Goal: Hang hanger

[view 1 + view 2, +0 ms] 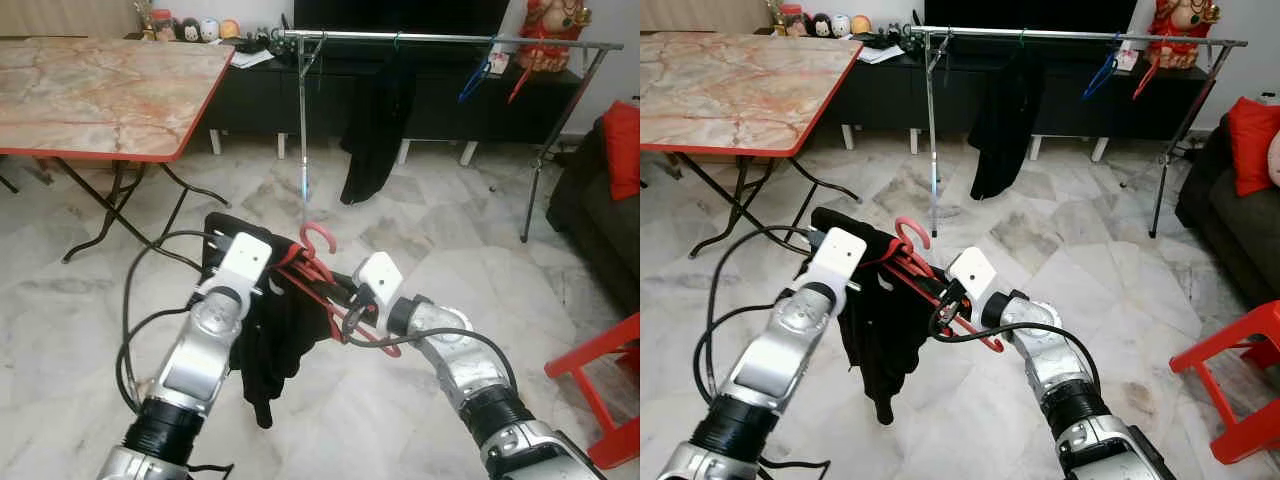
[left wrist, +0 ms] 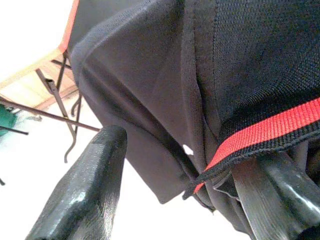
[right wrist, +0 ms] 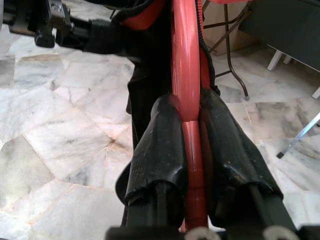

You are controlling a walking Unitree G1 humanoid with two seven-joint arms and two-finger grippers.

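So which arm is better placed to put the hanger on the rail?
The right. The right gripper is shut on the red hanger itself, so it steers the hook. The left gripper has only the black garment. The rail is far ahead.

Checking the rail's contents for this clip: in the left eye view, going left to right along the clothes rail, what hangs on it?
Black garment → blue hanger → red hanger. The rail stands beyond the grippers, in front of the dark cabinet.
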